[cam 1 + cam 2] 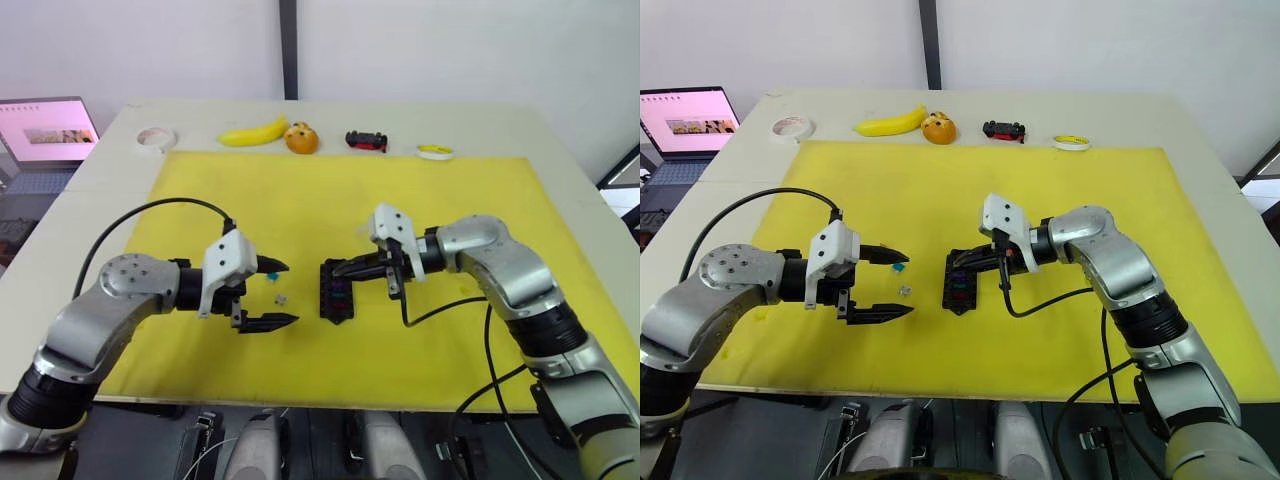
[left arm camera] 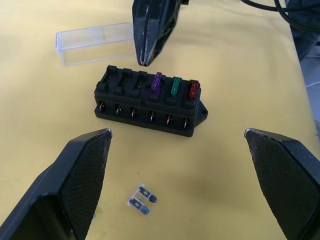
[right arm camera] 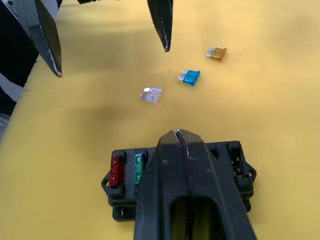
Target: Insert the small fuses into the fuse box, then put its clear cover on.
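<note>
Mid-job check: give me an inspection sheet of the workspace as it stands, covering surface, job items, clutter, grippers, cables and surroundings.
Surface: yellow mat on a pale table.
Fuse box: purple, green and red fuses seated side by side at one end; three slots empty.
Loose fuses: clear fuse, blue fuse and amber fuse lying flat on the mat.
Clear cover: off, lying beside the box.
Clutter: tape roll, banana, orange, toy car, yellow tape roll along the far edge.
Left gripper: open, empty.
Right gripper: shut, tip at the box's empty slots.
Cables: black cable looping over each arm.
Surroundings: laptop, white wall.
</note>
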